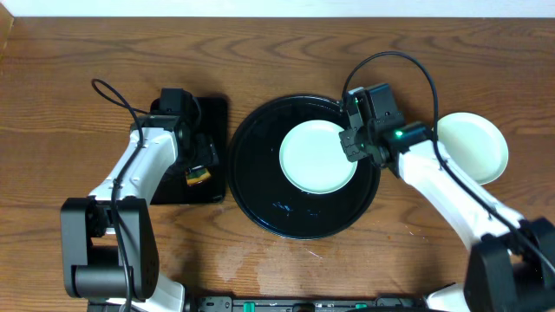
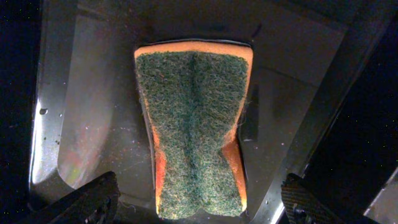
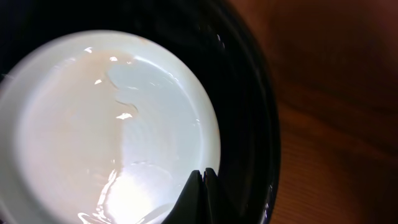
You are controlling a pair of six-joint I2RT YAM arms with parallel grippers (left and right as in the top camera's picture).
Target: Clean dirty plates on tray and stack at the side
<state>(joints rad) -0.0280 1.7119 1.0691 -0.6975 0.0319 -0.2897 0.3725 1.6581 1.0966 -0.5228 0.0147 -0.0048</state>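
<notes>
1. A pale mint plate point(image 1: 316, 158) is lying flat inside the round tray point(image 1: 260, 195), sitting toward the tray's right half, and its glossy face is catching bright glare in the right wrist view
2. The right tool point(image 3: 202, 190) is at that plate's right rim with its fingers pressed together; whether the rim is caught between them cannot be told
3. The round tray is sitting at the middle of the wooden counter point(image 1: 260, 52)
4. A second pale plate point(image 1: 473, 147) is lying on the counter to the right of the tray, apart from it, with the right arm crossing its near edge
5. A rectangular tray point(image 1: 215, 113) is lying just left of the round one, holding a sponge point(image 2: 194, 124) with its green scouring face up
6. The left tool point(image 2: 199, 205) is hovering over the sponge with its fingers spread wide on either side
</notes>
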